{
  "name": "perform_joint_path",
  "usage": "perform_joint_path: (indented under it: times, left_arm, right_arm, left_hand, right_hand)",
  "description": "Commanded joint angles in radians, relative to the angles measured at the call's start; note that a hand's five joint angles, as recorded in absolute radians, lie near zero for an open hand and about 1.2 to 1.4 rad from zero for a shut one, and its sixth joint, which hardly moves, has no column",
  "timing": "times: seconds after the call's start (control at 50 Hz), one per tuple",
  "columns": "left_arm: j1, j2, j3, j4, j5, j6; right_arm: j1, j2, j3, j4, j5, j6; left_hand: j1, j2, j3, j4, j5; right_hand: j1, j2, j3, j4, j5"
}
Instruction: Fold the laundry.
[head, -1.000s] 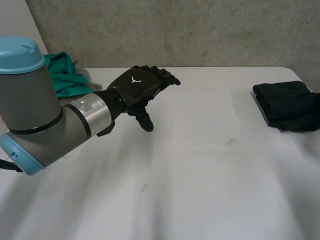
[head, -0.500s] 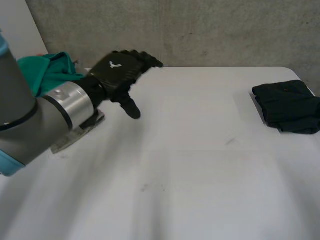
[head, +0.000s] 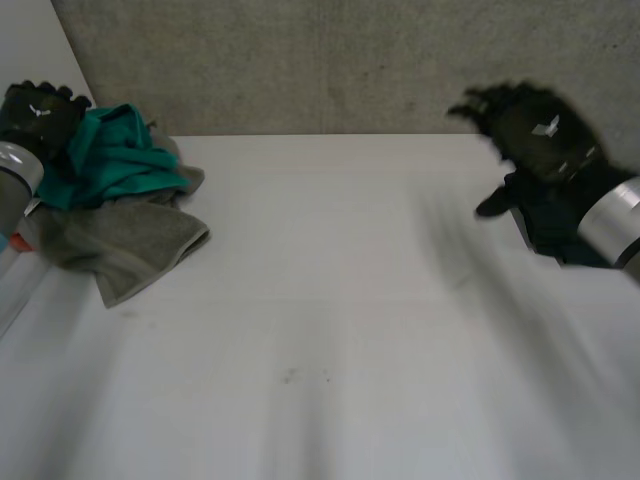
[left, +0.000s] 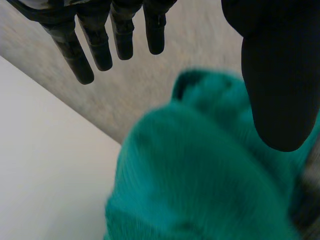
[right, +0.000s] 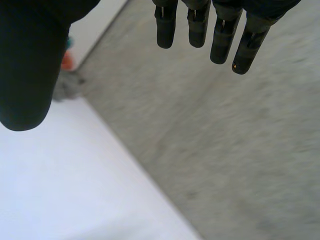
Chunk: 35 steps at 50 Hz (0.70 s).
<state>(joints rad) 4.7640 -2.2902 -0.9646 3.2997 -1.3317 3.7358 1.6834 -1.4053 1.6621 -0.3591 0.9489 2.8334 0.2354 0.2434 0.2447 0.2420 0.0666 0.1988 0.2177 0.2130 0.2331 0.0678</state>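
2 empty hands above a table with cloths.
The white table (head: 330, 330) has a grey towel (head: 130, 245) at its far left corner, with a green cloth (head: 115, 155) bunched on top of it. A dark folded cloth (head: 555, 240) lies at the far right side. The left hand (head: 38, 112) is just beside the green cloth, fingers straight and wide, holding nothing. The right hand (head: 535, 130) hangs over the dark cloth, fingers wide too, holding nothing.

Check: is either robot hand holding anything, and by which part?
Nothing is held. The left robot hand is open at the teal cloth, not gripping it; the right robot hand is open, empty.
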Motion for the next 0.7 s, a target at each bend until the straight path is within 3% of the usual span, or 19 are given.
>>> perform_joint_path:
  times: [0.02,0.04,0.06,0.08,0.1,0.18,0.24,0.34,0.36,0.44,0.5,0.56,0.64,0.7]
  left_arm:
    - [0.021,-0.224,0.222,0.006,0.045,0.039]
    - [0.021,-0.236,0.234,0.007,0.045,0.039]
    - [0.019,-0.244,0.247,0.017,0.043,0.039]
    - [0.017,-0.242,0.250,0.029,0.042,0.038]
    - [0.013,-0.242,0.247,0.047,0.040,0.038]
    - [-0.044,-0.183,0.178,0.162,0.028,0.027]
    - [-0.104,-0.054,0.051,0.242,0.028,-0.020]
    - [-0.199,0.144,-0.144,0.313,0.037,-0.198]
    - [-0.266,0.209,-0.210,0.310,0.051,-0.291]
    - [-0.416,0.311,-0.336,0.291,0.142,-0.485]
    - [-0.517,0.337,-0.417,0.276,0.228,-0.585]
    - [-0.590,0.333,-0.451,0.274,0.269,-0.599]
    - [-0.647,0.301,-0.470,0.270,0.275,-0.579]
    - [-0.645,0.301,-0.462,0.247,0.249,-0.548]
  right_arm:
    - [0.024,0.066,0.068,0.078,0.080,-0.153]
    - [0.025,0.074,0.071,0.083,0.088,-0.170]
    - [0.033,0.087,0.076,0.091,0.109,-0.199]
    - [0.035,0.094,0.077,0.095,0.117,-0.210]
    - [0.035,0.095,0.080,0.101,0.126,-0.221]
    - [0.027,0.095,0.091,0.118,0.157,-0.247]
    - [0.022,0.092,0.091,0.120,0.165,-0.243]
    - [0.021,0.063,0.091,0.137,0.175,-0.238]
    - [0.021,0.057,0.091,0.140,0.182,-0.236]
    - [0.019,0.029,0.082,0.143,0.250,-0.218]
    - [0.018,0.022,0.070,0.144,0.292,-0.194]
    - [0.013,0.022,0.064,0.144,0.309,-0.183]
    - [0.010,0.022,0.059,0.144,0.312,-0.169]
    - [0.010,0.022,0.059,0.146,0.312,-0.167]
  left_hand:
    - [0.280,0.272,0.270,0.273,0.274]
    - [0.403,0.395,0.393,0.396,0.397]
    - [0.822,0.814,0.813,0.816,0.817]
    - [1.059,1.051,1.050,1.052,1.053]
    - [1.160,1.152,1.151,1.153,1.154]
    - [1.161,1.153,1.152,1.154,1.155]
    - [1.161,1.153,1.152,1.154,1.155]
    - [1.161,1.153,1.152,1.154,1.155]
    - [1.161,1.153,1.152,1.154,1.155]
    - [1.161,1.153,1.152,1.154,1.155]
    - [1.161,1.153,1.152,1.154,1.155]
    - [1.161,1.153,1.152,1.154,1.155]
    - [0.134,0.126,0.124,0.127,0.128]
    - [0.040,0.032,0.030,0.033,0.034]
  right_hand:
    - [-0.024,-0.043,-0.038,-0.059,-0.068]
    - [-0.024,-0.043,-0.038,-0.059,-0.068]
    - [-0.024,-0.043,-0.038,-0.059,-0.068]
    - [-0.024,-0.043,-0.038,-0.059,-0.068]
    - [-0.024,-0.043,-0.038,-0.059,-0.068]
    - [-0.024,-0.043,-0.038,-0.059,-0.068]
    - [-0.024,-0.043,-0.038,-0.059,-0.068]
    - [-0.024,-0.043,-0.038,-0.059,-0.068]
    - [-0.024,-0.043,-0.038,-0.059,-0.068]
    - [-0.024,-0.043,-0.038,-0.059,-0.068]
    - [-0.024,-0.043,-0.038,-0.059,-0.068]
    - [-0.024,-0.043,-0.038,-0.059,-0.068]
    - [-0.024,-0.043,-0.038,-0.059,-0.068]
    - [-0.024,-0.043,-0.038,-0.059,-0.068]
